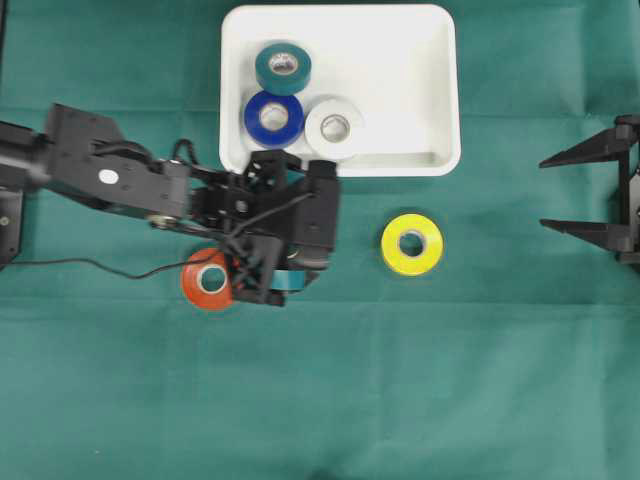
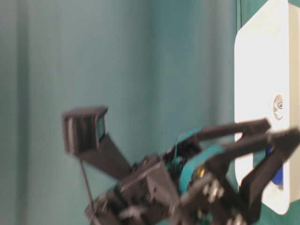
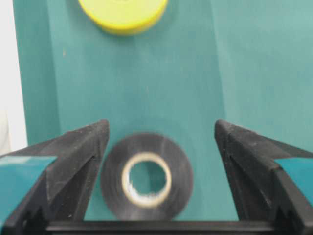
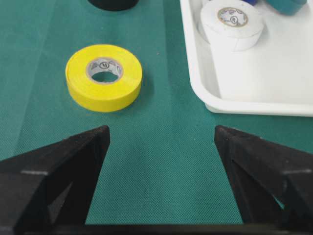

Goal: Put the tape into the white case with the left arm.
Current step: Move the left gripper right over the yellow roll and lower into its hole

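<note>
Three tape rolls (image 1: 283, 69) in white case (image 1: 420, 60).

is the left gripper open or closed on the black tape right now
Open. In the left wrist view the left gripper straddles the black tape, with cloth visible between roll and right finger.

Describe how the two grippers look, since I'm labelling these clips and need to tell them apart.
The left gripper is black with two pointed fingers bearing teal-blue bands, and a thin black cable trails from its arm across the cloth. The right gripper is plain black, with two pointed, wedge-shaped fingers and no coloured bands.
</note>
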Controlling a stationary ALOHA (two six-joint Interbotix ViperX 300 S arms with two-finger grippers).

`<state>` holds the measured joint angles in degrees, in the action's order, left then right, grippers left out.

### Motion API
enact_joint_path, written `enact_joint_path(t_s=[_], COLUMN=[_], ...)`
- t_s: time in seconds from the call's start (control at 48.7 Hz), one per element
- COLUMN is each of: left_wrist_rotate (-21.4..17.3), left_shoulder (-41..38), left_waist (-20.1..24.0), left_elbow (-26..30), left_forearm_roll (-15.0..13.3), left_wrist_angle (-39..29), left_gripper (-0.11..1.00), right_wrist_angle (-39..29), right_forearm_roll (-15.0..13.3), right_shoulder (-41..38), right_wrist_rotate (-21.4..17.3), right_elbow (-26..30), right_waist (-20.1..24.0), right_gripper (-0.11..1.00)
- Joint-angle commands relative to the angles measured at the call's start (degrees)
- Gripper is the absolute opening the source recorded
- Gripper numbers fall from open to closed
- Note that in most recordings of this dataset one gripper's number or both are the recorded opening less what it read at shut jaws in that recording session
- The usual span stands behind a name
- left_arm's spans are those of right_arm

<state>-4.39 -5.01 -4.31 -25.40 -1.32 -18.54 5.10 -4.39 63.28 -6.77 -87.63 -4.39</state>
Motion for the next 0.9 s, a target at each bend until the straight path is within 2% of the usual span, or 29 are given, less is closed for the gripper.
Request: enact_joint_path(t_s=[0.0,0.514,0.884], left_wrist_rotate=[-0.09,-0.18,-0.26], left_shoulder=[-1.23,-12.74,-17.58], left_waist=[-0.09,-1.05,-1.58], left_elbow=[4.04,18.90,24.17], left_forearm_roll=[-0.09,0.00,0.09], left_wrist_angle=[0.09,-2.64,-5.01], left_gripper=[0.86,0.86,0.86], right_wrist_angle=[0.62,0.62,0.62], right_forearm_roll=[-0.09,-0.09,-0.09], right_shoulder=[-0.62,-0.62,-0.62], right_wrist_rotate=[0.00,0.00,0.00], right_elbow=[0.53,0.53,0.53], right_waist=[0.00,0.00,-0.09], right_gripper=[0.62,0.62,0.62])
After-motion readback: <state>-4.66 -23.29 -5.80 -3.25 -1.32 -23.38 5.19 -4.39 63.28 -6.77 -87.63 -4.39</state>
